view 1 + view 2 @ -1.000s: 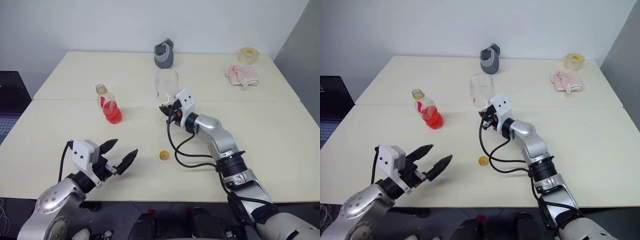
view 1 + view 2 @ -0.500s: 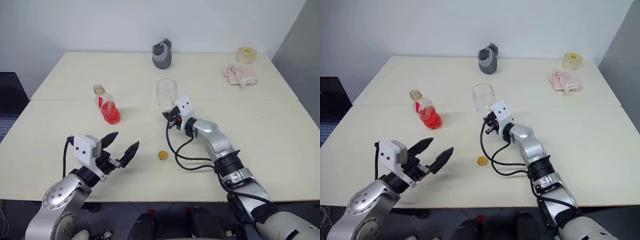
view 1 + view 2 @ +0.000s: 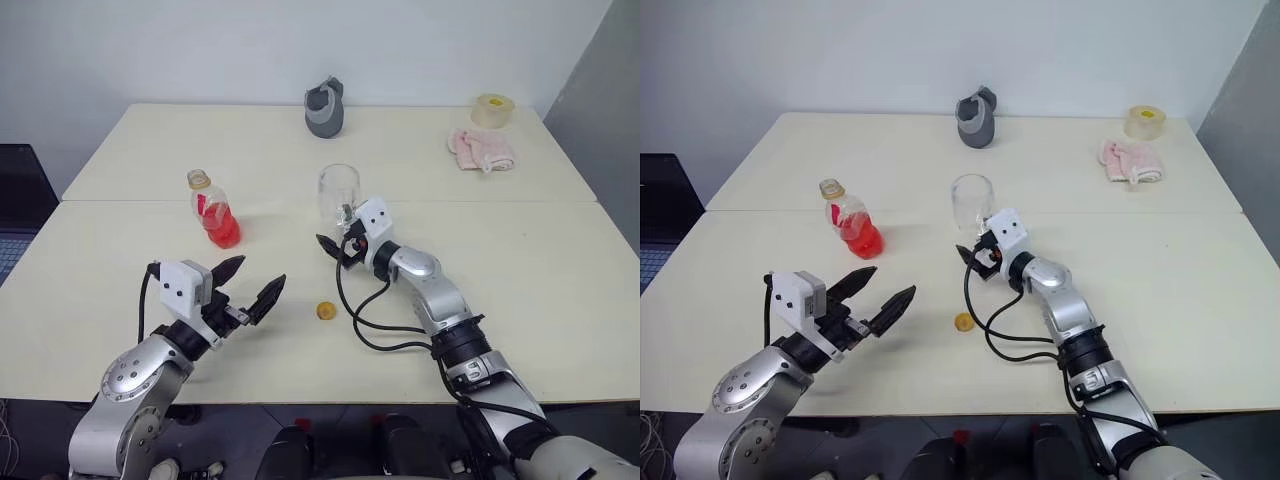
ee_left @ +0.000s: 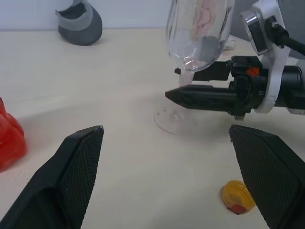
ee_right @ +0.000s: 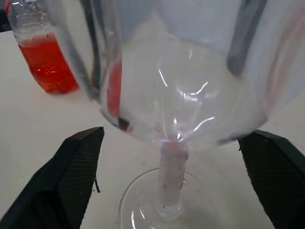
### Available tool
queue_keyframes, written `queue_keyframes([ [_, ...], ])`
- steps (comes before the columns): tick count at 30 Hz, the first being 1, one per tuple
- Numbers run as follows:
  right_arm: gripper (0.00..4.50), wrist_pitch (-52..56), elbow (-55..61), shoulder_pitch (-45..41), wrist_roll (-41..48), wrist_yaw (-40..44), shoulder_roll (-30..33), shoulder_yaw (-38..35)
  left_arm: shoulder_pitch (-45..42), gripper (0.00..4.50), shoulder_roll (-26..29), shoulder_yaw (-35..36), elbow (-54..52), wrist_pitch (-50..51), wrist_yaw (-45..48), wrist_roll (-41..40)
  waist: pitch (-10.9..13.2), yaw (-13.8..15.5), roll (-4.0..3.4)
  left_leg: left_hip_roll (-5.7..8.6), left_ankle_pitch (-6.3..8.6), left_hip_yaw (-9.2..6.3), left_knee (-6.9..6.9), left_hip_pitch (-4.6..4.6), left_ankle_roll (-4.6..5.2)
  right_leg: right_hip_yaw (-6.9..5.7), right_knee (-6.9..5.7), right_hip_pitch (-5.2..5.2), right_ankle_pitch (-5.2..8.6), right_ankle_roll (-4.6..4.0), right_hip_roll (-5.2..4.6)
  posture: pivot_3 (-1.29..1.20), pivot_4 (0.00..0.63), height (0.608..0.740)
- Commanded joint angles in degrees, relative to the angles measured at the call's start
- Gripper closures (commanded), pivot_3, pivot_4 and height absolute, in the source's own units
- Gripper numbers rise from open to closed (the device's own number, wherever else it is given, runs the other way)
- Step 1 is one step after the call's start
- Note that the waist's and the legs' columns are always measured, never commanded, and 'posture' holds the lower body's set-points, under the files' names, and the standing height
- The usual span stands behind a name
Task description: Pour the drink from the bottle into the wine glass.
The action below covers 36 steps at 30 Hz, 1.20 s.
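Two grippers on show, and neither is holding a thing right now. The right gripper (image 3: 335, 243) sits low at the wine glass (image 3: 339, 193), its black fingers spread wide to either side of the stem, the glass standing upright on its own foot near the middle of the worktop (image 3: 540, 270). The left gripper (image 3: 250, 285) hovers over the near part of the worktop with fingers wide apart and nothing between them, well short of the bottle (image 3: 214, 209).

That bottle stands upright to the left of the glass, well apart from it, uncapped, with the drink (image 3: 224, 230) filling roughly its lower half. The little yellow-orange cap (image 3: 326, 311) lies loose on the worktop nearer the robot.

Handling, as I read it: the bottle looks light, thin-walled and a bit squashy, so a hard squeeze could push drink out of the open neck. Best taken around the rounded belly, or just above the red label mark, where the fingers have width to bite. Smooth plastic may slip as it tilts. The wine glass looks top-heavy on a narrow stem, probably rigid and easy to tip, so steadying it at the stem seems the safer hold.
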State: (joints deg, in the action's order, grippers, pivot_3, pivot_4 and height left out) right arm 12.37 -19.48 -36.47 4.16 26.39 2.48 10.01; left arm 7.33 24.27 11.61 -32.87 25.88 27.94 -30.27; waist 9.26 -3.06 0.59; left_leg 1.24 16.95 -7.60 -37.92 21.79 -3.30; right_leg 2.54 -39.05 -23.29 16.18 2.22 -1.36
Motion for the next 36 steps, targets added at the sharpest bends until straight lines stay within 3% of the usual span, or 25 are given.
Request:
queue_keyframes([
  [1,0.01,5.8,11.1,3.2,2.8,2.2,1.9,-0.7,-0.8,0.0,-0.4,-0.3,0.9,-1.8,-0.4,1.0,0.0,0.1,0.0,-0.01,0.0,-0.01,0.0,-0.01,0.0,0.01,0.0,0.0,0.0,0.0,0.0,0.0,0.15,0.74],
  [10,0.01,18.7,35.0,15.5,6.9,7.3,14.9,-1.9,-4.4,0.0,-5.4,-1.2,8.9,-8.0,-6.6,8.3,0.0,1.2,0.0,0.01,0.02,-0.04,-0.01,0.0,0.03,-0.03,0.04,0.03,0.0,0.01,-0.03,0.0,0.15,0.74],
  [16,0.01,21.1,46.4,19.6,13.7,12.6,20.8,-4.5,-9.6,0.0,-8.3,-1.7,14.8,-11.4,-11.1,12.9,0.0,1.3,0.02,0.02,0.02,0.0,-0.02,-0.01,0.04,-0.03,0.04,0.05,0.0,0.01,0.0,0.0,0.15,0.74],
  [27,0.01,25.8,52.9,18.5,25.6,14.9,23.5,-8.0,-16.3,0.0,-8.8,0.3,19.2,-11.9,-17.5,16.8,0.0,1.3,0.08,0.05,0.03,0.01,-0.04,-0.01,0.05,-0.07,0.05,0.1,0.0,0.01,-0.01,0.0,0.15,0.74],
  [36,0.01,24.8,53.6,20.0,26.6,13.7,24.5,-8.2,-17.9,0.0,-6.3,2.9,21.5,-11.8,-17.5,16.9,0.0,1.4,0.09,0.05,0.01,0.0,-0.04,0.0,0.01,-0.08,0.06,0.1,0.0,0.01,-0.03,0.0,0.15,0.74],
])
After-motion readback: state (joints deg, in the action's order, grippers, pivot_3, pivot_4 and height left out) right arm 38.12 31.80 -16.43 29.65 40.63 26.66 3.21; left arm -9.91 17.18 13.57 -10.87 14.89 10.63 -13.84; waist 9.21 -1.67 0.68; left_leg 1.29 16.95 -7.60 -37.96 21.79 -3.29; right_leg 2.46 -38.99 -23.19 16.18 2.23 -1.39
